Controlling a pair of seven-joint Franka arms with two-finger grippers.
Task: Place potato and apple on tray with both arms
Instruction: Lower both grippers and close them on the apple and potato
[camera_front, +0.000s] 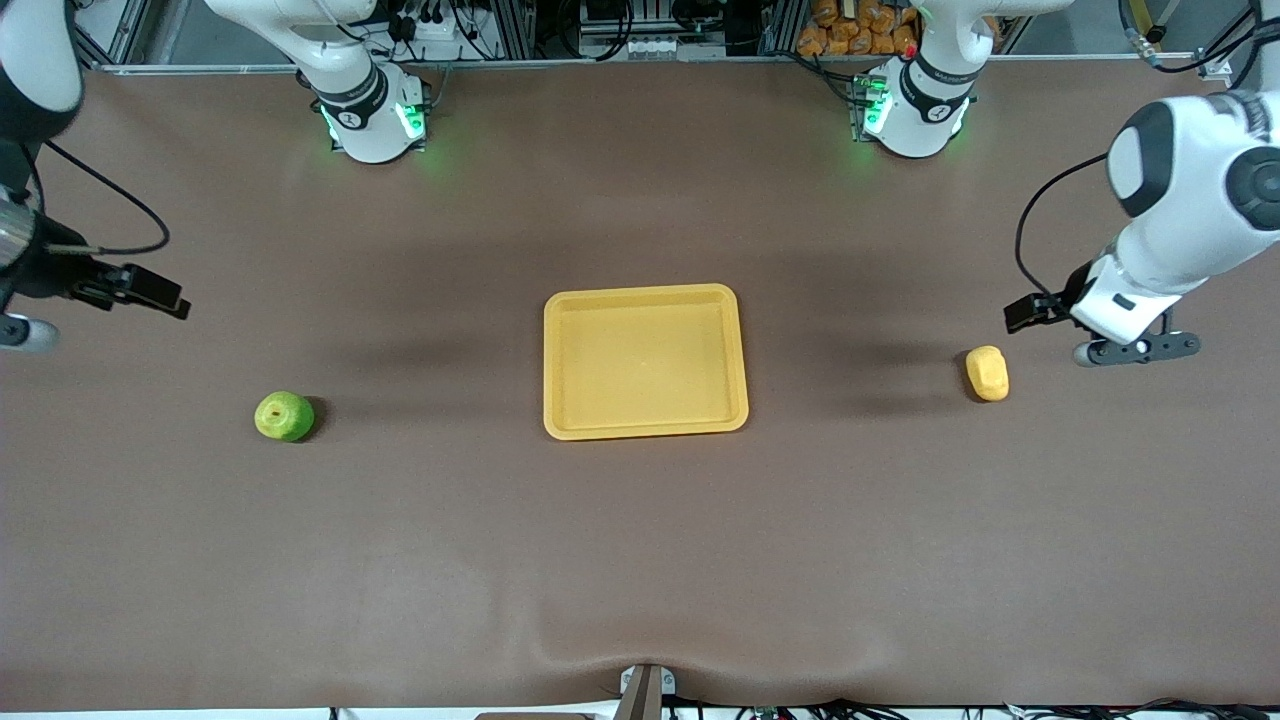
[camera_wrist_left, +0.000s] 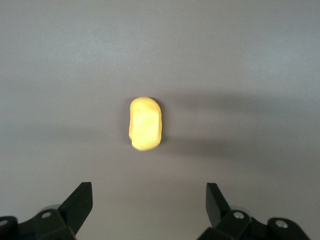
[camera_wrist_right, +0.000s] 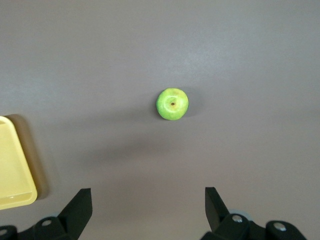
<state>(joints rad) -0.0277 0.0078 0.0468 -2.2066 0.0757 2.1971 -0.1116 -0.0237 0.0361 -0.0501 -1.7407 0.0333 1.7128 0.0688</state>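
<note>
The yellow-orange tray (camera_front: 645, 296) lies empty at the middle of the brown table; its corner (camera_wrist_right: 15, 199) shows in the right wrist view. The yellow potato (camera_front: 987, 372) (camera_wrist_left: 145, 124) lies toward the left arm's end. My left gripper (camera_front: 1028, 312) (camera_wrist_left: 149, 200) hangs open and empty over the table just beside it. The green apple (camera_front: 284, 416) (camera_wrist_right: 172, 104) sits stem spot up toward the right arm's end. My right gripper (camera_front: 160, 296) (camera_wrist_right: 148, 200) hangs open and empty over the table, apart from the apple.
Both arm bases (camera_front: 370, 115) (camera_front: 915, 110) stand along the table's edge farthest from the front camera, with cables and orange packets (camera_front: 860, 25) past that edge. A small bracket (camera_front: 645, 690) sits at the nearest edge. Bare brown cloth surrounds the tray.
</note>
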